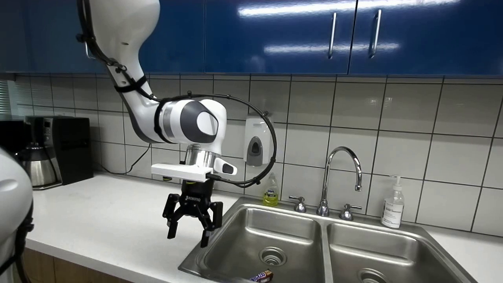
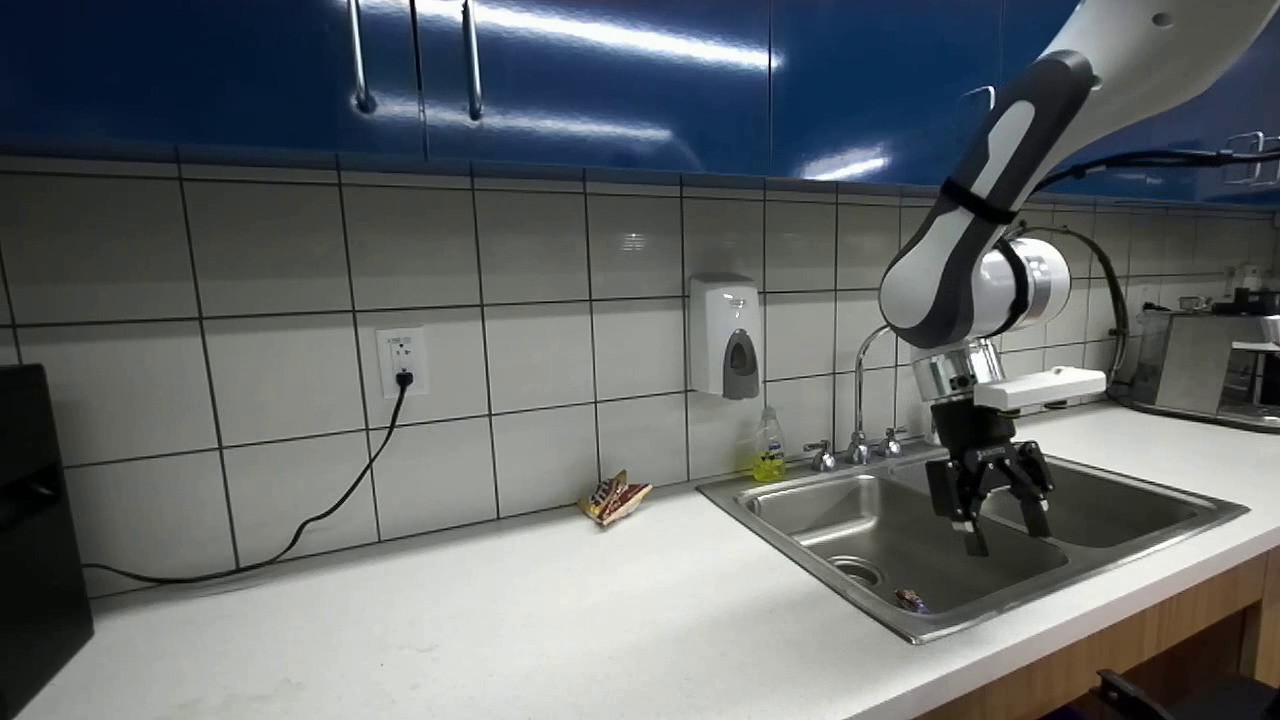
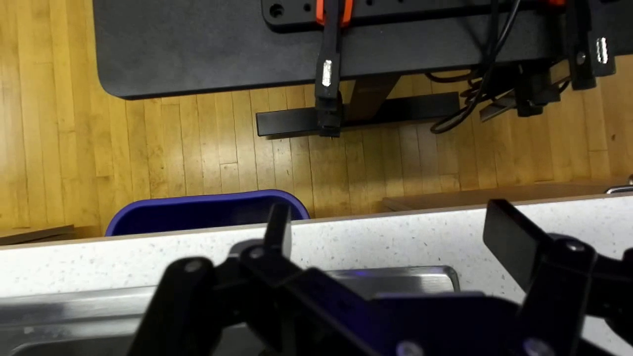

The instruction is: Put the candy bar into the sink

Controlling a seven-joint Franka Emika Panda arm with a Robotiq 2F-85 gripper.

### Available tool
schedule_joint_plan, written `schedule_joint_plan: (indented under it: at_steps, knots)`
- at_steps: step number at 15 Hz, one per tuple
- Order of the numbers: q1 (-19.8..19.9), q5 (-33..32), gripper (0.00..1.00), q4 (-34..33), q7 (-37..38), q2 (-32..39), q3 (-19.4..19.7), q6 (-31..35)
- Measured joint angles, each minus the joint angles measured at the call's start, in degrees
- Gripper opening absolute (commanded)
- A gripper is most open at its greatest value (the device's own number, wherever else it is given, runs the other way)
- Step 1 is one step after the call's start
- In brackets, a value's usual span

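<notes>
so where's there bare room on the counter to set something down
Widest patch: the white counter between the coffee maker and the sink, in front of the cord and the snack packet by the wall. Crowded: the sink's back edge, with soap bottle, tap, handles and pump bottle. The left bowl holds the candy bar.

In an exterior view close to the sink [image 1: 298, 236], the camera faces the wall [image 1: 306, 145], angled left and slightly down, cropping much of the sink's near edge. In an exterior view farther off, the camera looks across the counter [image 2: 560, 600] at the same wall, angled right. Both exterior views share the sink, tap [image 1: 325, 179], dispenser [image 1: 256, 143] and arm [image 1: 198, 120]. The wrist view looks down past the jaws, close by, and out over the counter's near edge to the floor [image 3: 198, 148]; it shares the sink's near left corner with both exterior views.
</notes>
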State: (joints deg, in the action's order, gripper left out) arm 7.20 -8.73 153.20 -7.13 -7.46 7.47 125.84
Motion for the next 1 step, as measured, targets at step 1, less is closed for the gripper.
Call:
schedule_joint_plan:
  at_steps: [1]
  knots:
    - [0.0,0.0,1.00,0.4,0.0,-0.6,0.0,-0.1]
